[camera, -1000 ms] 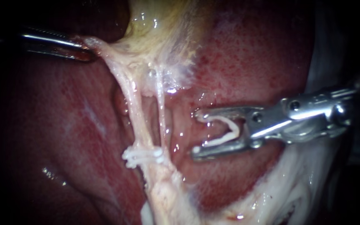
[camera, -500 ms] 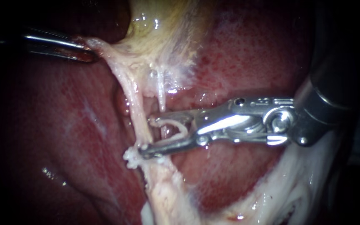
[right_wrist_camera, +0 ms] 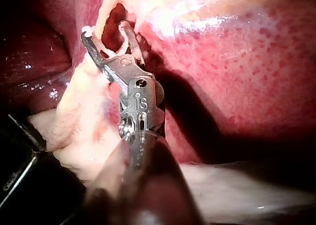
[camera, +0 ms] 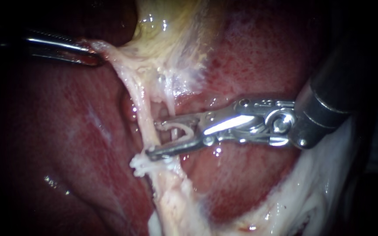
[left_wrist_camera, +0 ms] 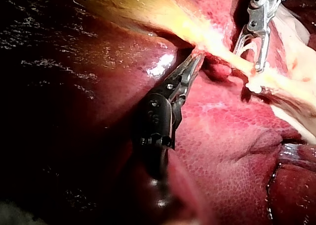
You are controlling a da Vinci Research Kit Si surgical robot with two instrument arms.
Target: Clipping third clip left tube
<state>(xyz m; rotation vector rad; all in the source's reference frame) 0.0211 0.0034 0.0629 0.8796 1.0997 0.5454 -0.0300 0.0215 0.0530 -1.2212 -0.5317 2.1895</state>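
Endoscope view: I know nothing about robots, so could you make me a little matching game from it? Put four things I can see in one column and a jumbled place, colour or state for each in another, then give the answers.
Things:
1. left instrument
2. right instrument
3. fastened clip
4. liver

Descriptions:
A. dark red, wet surface behind the rest
B. white, closed on the tubes
C. grips pale tissue at the upper left
D. carries a loaded clip, white and not yet closed, at the tubes

Pairs: 1-C, 2-D, 3-B, 4-A.
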